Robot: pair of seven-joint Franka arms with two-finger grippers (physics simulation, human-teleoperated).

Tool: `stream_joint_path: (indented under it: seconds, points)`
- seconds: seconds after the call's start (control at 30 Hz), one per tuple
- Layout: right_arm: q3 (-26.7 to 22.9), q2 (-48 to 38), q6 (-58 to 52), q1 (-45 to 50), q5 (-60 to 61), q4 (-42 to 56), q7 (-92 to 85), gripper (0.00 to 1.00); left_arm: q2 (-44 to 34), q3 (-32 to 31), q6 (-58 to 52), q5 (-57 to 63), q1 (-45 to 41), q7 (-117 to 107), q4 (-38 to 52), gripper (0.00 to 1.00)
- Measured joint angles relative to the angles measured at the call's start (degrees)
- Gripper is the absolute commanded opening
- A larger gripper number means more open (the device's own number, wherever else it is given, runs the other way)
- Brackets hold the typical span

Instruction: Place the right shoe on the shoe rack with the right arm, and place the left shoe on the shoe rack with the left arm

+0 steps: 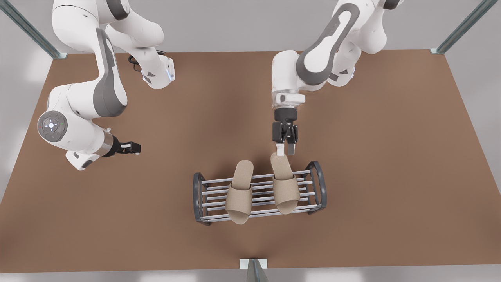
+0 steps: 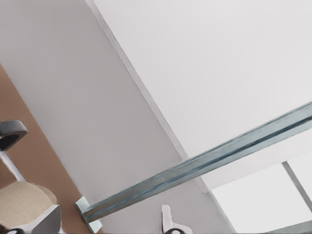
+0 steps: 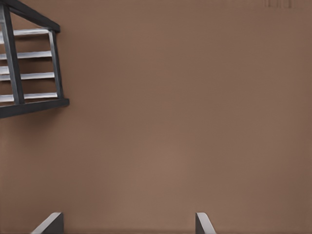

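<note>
Progress: I judge both placements done; only backing the arms away remains.
Shoe rack [image 1: 318, 184]: carries both beige slippers [image 1: 239, 192] [image 1: 283, 186].
Axes: long axes cross the bars, heels toward the arms, toes slightly splayed.
Left gripper [image 1: 285, 150]: released, at the heel of the slipper on the front view's right.
Right gripper [image 1: 135, 148]: spread, empty, waiting well apart.

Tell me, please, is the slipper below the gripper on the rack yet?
On the rack: the slipper lies across the shoe rack's bars, heel by the left gripper.
</note>
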Motion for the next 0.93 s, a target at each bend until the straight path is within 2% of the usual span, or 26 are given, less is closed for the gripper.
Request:
stream_joint_path:
  seconds: [0.07, 0.17, 0.27, 0.37, 0.47, 0.6, 0.7, 0.83, 0.93]
  points:
    - [-0.01, -0.02, -0.13, -0.62, -0.02, 0.0, -0.34, 1.0, -0.81, 3.97, -16.93, -27.24, 7.05, 14.78, 10.5, 1.0]
    - [-0.01, -0.07, -0.51, -1.96, -0.01, 1.09, -0.79, 1.0, -1.07, 8.84, -33.9, -49.55, 21.5, 35.46, 13.76, 1.0]
    - [-0.02, -0.07, -0.83, -2.23, -0.04, 1.51, -1.17, 1.0, -3.49, -2.36, -43.63, -58.83, 30.01, 53.01, 14.03, 1.0]
    - [-0.08, -0.08, -0.95, -2.1, -1.0, 1.62, -1.5, 1.0, -6.79, -11.54, -48.16, -61.2, 31.36, 67.51, 13.52, 1.0]
    - [-0.1, -0.03, -0.98, -1.89, -2.17, 1.6, -1.72, 1.0, -8.5, -13.57, -50.78, -61.72, 26.85, 79.95, 11.91, 1.0]
    - [-0.01, 0.38, -0.97, -0.69, -3.72, 1.58, -1.94, 1.0, -5.27, -14.21, -52.91, -62.04, 21.57, 94.01, 11.53, 1.0]
    - [0.13, 0.69, -0.94, -0.66, -4.13, 1.58, -2.08, 1.0, -3.03, -14.86, -53.83, -62.19, 29.02, 102.67, 11.65, 1.0]
    - [0.24, 0.96, -0.91, -0.57, -4.35, 1.58, -2.23, 1.0, -4.32, -15.03, -54.83, -62.4, 41.66, 112.18, 12.65, 1.0]
    - [0.25, 1.0, -0.9, -0.56, -4.42, 1.58, -2.33, 1.0, -4.39, -15.27, -55.31, -62.43, 41.8, 118.04, 12.89, 1.0]
